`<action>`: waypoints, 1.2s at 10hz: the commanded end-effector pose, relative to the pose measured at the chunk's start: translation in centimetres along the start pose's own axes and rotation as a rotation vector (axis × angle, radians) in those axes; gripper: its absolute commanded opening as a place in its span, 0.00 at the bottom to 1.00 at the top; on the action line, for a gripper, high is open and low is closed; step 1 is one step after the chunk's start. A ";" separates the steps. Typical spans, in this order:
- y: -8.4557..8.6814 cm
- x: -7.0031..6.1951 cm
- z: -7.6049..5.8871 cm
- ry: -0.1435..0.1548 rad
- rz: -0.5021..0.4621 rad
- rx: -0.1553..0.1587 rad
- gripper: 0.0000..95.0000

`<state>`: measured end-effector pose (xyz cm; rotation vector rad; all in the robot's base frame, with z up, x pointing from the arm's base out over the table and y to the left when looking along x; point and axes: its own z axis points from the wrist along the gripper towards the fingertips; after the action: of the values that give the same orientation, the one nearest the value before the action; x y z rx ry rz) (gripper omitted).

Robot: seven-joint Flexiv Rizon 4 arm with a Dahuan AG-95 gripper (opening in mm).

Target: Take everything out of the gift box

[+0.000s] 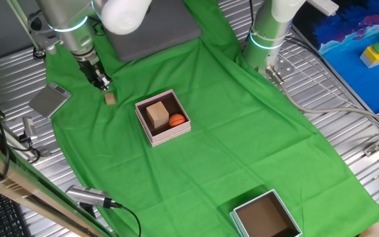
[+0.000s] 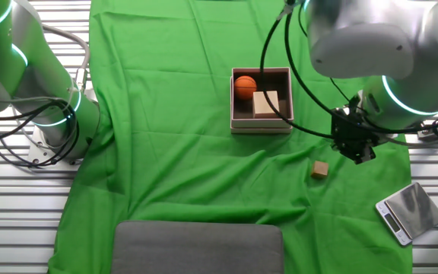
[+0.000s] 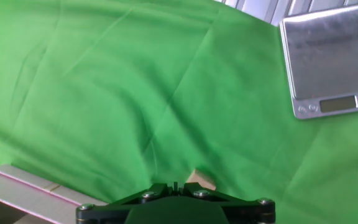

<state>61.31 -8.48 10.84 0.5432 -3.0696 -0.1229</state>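
The cube (image 1: 156, 113) and ball (image 1: 177, 120) sit inside the box (image 1: 151, 133); the hand (image 1: 102, 81) hovers beside it, grip closed and empty.

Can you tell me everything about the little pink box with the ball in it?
The gift box is small and square, with pale pink walls and a dark brown inside. It has no lid on and sits flat on the green cloth. Inside, a tan wooden cube stands beside a smaller orange ball; both rest on the box floor. A tiny brown block lies outside on the cloth, apart from the box. The gripper is off to the side, not touching it.
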 end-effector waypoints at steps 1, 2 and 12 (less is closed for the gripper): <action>0.1 0.1 -0.1 -0.003 -0.001 0.002 0.00; 0.1 0.1 -0.1 -0.003 0.000 0.002 0.00; 5.0 3.4 0.4 -0.023 0.091 -0.012 0.00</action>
<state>56.57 -4.82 10.81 0.4068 -3.1041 -0.1499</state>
